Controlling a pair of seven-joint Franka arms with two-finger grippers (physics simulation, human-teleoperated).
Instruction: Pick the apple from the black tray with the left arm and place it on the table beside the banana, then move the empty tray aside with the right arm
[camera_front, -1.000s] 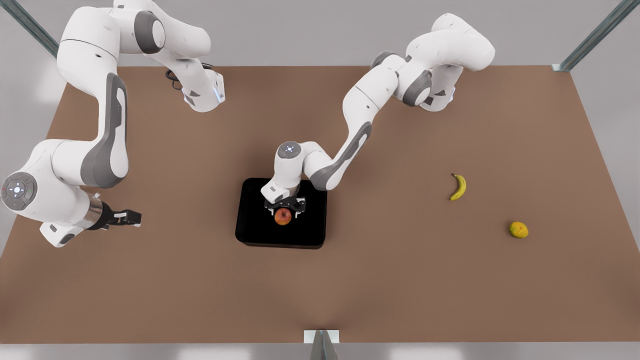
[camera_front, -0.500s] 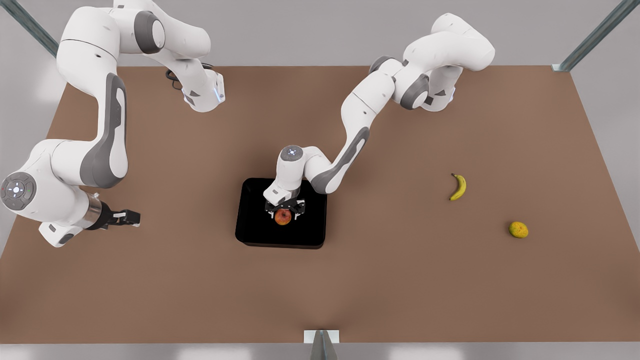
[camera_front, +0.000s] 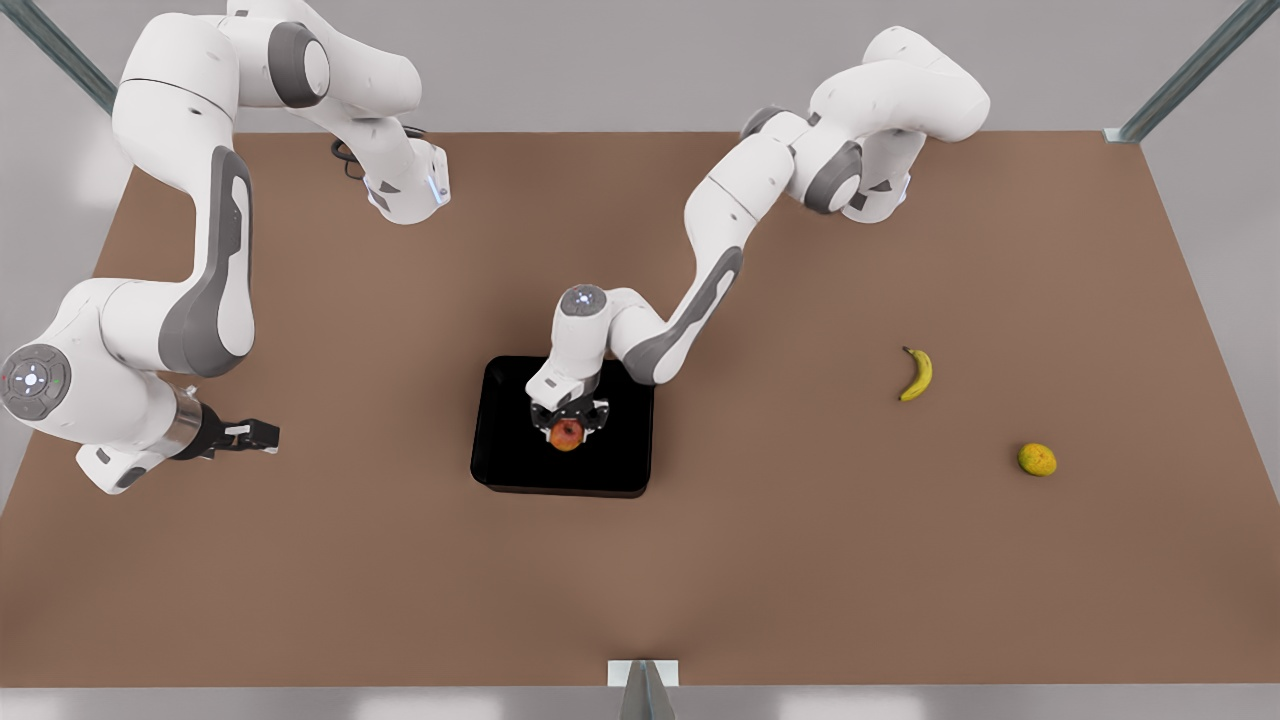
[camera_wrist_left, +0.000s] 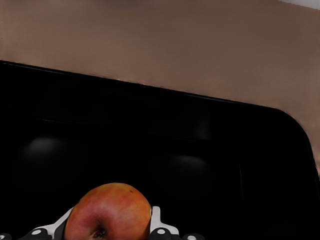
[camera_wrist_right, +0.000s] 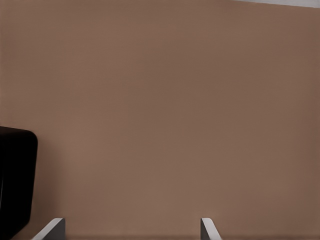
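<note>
Going across the front view from its left: right gripper (camera_front: 262, 434) hangs low over bare table (camera_front: 350, 560) well apart from everything, arm waiting; in the right wrist view its fingertips (camera_wrist_right: 50, 229) stand wide apart with nothing between them, and a corner of the black tray (camera_wrist_right: 15, 180) shows off to one side. Middle of the front view: black tray (camera_front: 500, 450) sits flat on the table, left gripper (camera_front: 568, 425) is down inside it, straddling the apple (camera_front: 567, 434). Left wrist view shows the apple (camera_wrist_left: 108, 212) between the two fingers (camera_wrist_left: 156, 220), pads at or just off its sides; cannot tell if they are actually squeezing yet, so contact is a judgement call, looks like closing or just closed. Apple seems to rest on the tray floor, not lifted. Toward the front view's right: banana (camera_front: 917, 374) lies on the table well apart from the tray, and a yellow-green lumpy fruit (camera_front: 1037, 459) sits beyond it, nearer the camera. To do this step well: finish closing on the apple's widest part, keep the pads centred so the round skin doesn't squirt out, then lift straight up clear of the tray rim before swinging toward the banana. Set down beside the banana, on the tray side probably, not near the lumpy fruit. Risk: a roll on release, so lower fully first.
</note>
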